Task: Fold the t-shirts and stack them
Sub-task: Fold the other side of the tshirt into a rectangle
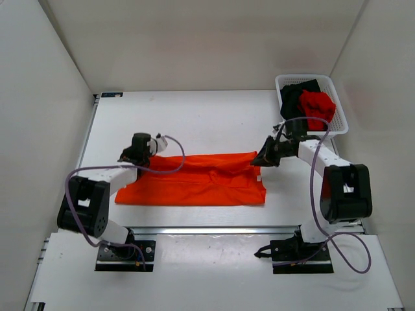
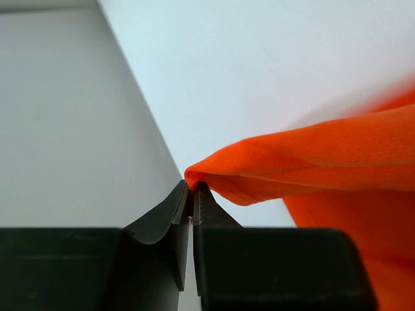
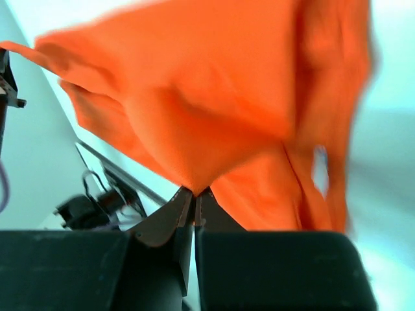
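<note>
The bright orange t-shirt (image 1: 194,181) lies stretched across the table between the two arms, its far edge lifted. My left gripper (image 1: 138,155) is shut on the shirt's far left corner (image 2: 214,175); the cloth hangs off the tips of my left gripper (image 2: 193,188). My right gripper (image 1: 266,157) is shut on the far right corner, and orange cloth (image 3: 207,110) drapes above its tips (image 3: 194,192). The black t-shirt (image 1: 295,96) and the red t-shirt (image 1: 318,107) lie bunched in the basket at the back right.
A white mesh basket (image 1: 342,116) stands at the table's back right corner, just behind the right arm. White walls (image 1: 58,97) close in the left, back and right sides. An aluminium rail (image 1: 214,230) runs along the near edge by the arm bases.
</note>
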